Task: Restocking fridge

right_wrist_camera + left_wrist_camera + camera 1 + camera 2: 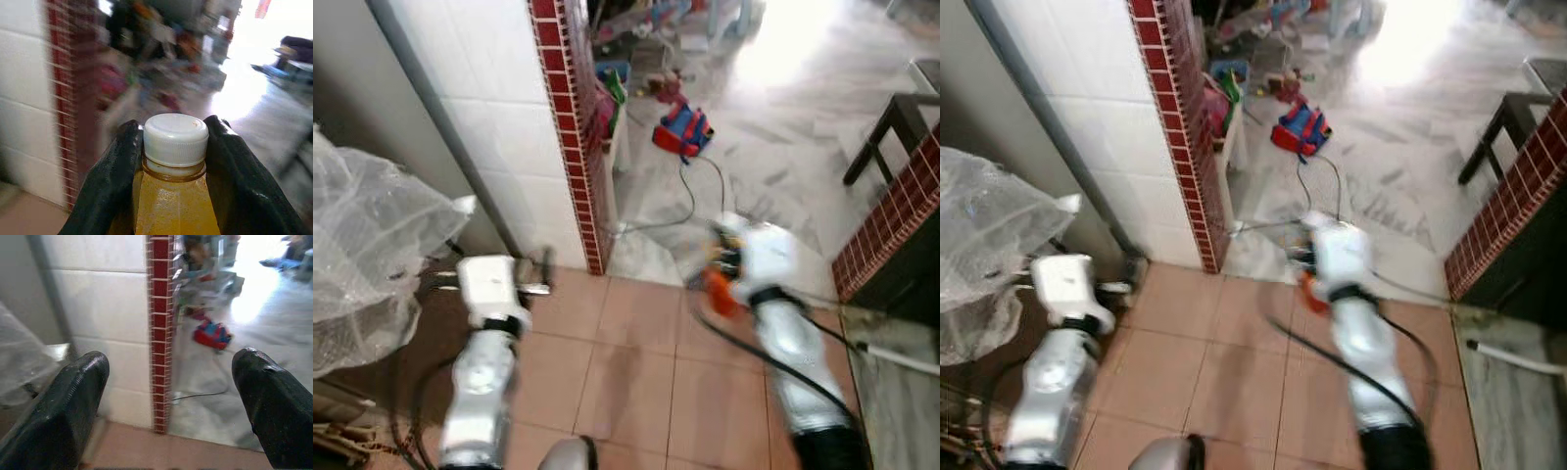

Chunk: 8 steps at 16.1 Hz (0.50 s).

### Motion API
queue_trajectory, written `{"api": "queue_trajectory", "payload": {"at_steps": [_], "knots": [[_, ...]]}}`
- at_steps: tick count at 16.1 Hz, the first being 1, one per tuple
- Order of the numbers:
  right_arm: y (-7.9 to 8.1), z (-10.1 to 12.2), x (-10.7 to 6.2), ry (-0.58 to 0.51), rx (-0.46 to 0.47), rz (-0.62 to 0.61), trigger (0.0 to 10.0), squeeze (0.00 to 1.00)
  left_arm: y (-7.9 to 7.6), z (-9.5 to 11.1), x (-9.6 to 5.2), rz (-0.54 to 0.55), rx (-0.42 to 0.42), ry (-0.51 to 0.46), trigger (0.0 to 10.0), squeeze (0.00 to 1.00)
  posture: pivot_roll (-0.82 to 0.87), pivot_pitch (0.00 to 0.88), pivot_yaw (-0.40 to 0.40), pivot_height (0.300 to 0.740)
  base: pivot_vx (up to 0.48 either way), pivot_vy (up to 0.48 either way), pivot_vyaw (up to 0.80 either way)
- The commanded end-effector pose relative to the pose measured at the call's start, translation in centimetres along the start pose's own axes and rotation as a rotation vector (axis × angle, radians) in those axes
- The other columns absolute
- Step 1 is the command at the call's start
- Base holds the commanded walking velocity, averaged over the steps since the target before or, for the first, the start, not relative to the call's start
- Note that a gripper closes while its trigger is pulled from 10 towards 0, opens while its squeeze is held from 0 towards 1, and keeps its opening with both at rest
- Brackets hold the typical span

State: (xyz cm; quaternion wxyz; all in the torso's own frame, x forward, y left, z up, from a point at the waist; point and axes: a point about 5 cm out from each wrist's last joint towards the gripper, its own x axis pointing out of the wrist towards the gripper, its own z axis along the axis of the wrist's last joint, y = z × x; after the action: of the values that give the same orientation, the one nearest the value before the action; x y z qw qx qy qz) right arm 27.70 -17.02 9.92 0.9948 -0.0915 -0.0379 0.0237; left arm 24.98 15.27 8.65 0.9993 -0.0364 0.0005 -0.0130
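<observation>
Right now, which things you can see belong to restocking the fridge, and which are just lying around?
Part of the job:
- bottle of orange drink with a white cap, gripped near its neck by the right gripper
- left gripper, fingers open and holding nothing

Just lying about:
- red and blue toy
- black cable on the floor
- clear plastic bag
- dark table

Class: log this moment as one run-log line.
right gripper: shut on juice bottle | left gripper: open, empty | ahead: red-tiled wall edge

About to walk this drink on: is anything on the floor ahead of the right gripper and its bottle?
The right gripper holds the orange-drink bottle. Ahead, a cable trails across the marble floor to a red-and-blue toy. No fridge visible.
</observation>
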Motion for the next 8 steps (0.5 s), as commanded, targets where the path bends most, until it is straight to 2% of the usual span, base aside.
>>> {"api": "queue_trajectory", "payload": {"at_steps": [1,4,5,6,8], "knots": [[0.1,0.3,-0.3,-0.012,0.019,-0.014,10.0,0.0,1.2,0.0,-0.9,0.019,0.001,0.007,10.0,0.0,0.06,0.037,0.031,0.74,0.0,0.0,0.0],[0.1,-0.1,-1.5,0.011,0.008,0.004,10.0,0.0,2.0,-0.5,-1.6,0.039,0.011,0.037,10.0,0.0,0.05,0.029,0.025,0.74,0.0,0.0,0.0],[0.2,-0.3,-1.5,0.016,-0.025,0.019,10.0,0.0,2.1,-0.6,-1.6,0.035,0.012,0.041,10.0,0.0,0.05,0.026,0.025,0.74,0.0,0.0,0.0],[0.4,-0.2,-1.4,0.008,-0.069,0.037,10.0,0.0,2.0,-0.6,-1.5,0.022,0.008,0.043,10.0,0.0,0.05,0.023,0.026,0.74,0.0,0.0,0.8],[0.5,0.1,-0.9,-0.004,-0.05,0.033,10.0,0.0,1.4,-0.5,-1.3,0.0,-0.003,0.045,10.0,0.0,0.05,0.022,0.026,0.74,0.0,0.0,0.8]]}}
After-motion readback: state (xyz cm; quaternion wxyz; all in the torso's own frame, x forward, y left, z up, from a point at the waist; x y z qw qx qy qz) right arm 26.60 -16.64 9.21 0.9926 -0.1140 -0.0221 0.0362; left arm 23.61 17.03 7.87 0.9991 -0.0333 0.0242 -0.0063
